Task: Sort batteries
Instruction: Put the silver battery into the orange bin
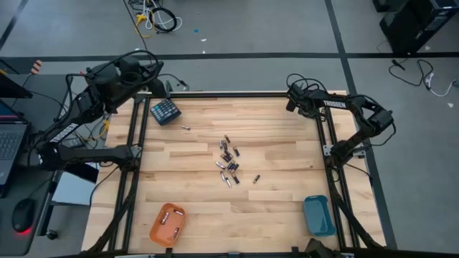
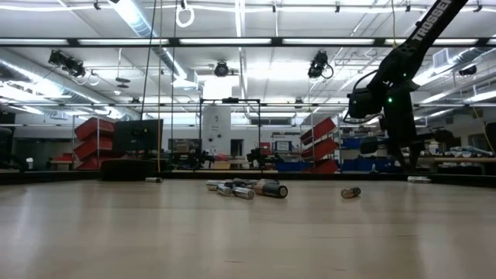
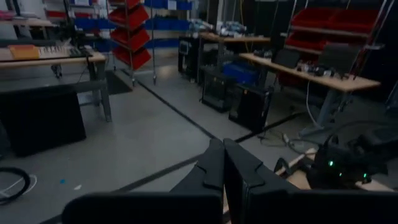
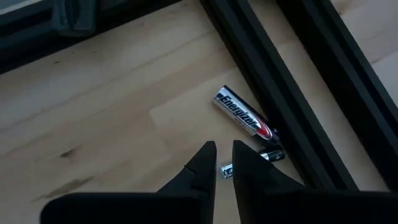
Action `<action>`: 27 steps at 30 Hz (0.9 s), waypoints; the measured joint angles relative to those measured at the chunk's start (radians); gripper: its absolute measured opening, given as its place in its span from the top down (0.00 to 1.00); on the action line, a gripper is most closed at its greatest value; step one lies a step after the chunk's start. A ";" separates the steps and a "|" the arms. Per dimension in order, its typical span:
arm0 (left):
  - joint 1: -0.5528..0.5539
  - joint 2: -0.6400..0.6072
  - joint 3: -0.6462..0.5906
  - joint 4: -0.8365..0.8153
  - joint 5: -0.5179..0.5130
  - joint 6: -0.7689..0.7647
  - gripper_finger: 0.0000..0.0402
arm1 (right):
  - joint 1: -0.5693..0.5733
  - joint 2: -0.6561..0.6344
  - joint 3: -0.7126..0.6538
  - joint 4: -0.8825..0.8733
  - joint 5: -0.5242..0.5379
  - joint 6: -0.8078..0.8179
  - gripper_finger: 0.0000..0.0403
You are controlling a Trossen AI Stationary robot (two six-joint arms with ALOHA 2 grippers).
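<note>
Item: batteries [image 1: 228, 162], loose cluster at the middle of the wooden table [image 1: 287, 143], lying flat at mixed angles; one stray [image 1: 255, 179] just to the right of the heap, another [image 1: 186, 127] nearer the dark keypad block [image 1: 165, 111]. A few already lie in the orange tray [image 1: 168, 223] at the near left; the blue tray [image 1: 318, 215] at the near right looks empty, though the overhead view is too coarse to be sure.

Item: single battery [image 4: 244, 117], seen in the right wrist view and the low view, lying against the black frame rail [image 4: 280, 93] at the table's right edge, long axis running alongside the rail. A smaller cell [image 4: 268, 154] lies closer to the fingertips.

Right gripper [image 4: 222, 153]: directly over that pair, fingers a narrow slot apart, holding nothing. This arm is clearly the nearer one; the approach likely needs the fingers set across the cell, clear of the rail.

Left gripper [image 3: 224, 163]: clenched, empty, raised off the table's far left corner, pointing out into the room.
</note>
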 joint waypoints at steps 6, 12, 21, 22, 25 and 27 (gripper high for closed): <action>0.000 -0.005 0.000 0.008 0.000 0.001 1.00 | 0.007 0.000 0.000 -0.040 0.007 0.060 0.90; 0.000 -0.005 0.000 0.013 0.000 0.029 1.00 | 0.027 0.000 -0.044 -0.047 0.026 0.129 0.90; 0.000 -0.005 0.000 0.033 0.000 0.037 1.00 | 0.047 -0.002 -0.144 0.081 0.031 0.150 0.90; 0.000 -0.005 0.000 0.034 0.000 0.044 1.00 | 0.053 -0.002 -0.148 0.083 0.033 0.150 0.90; 0.000 -0.005 0.000 0.034 0.000 0.049 1.00 | 0.082 -0.002 -0.146 0.070 0.033 0.149 0.90; 0.000 -0.005 0.000 0.034 0.000 0.049 1.00 | 0.102 0.000 -0.134 0.048 0.033 0.142 0.90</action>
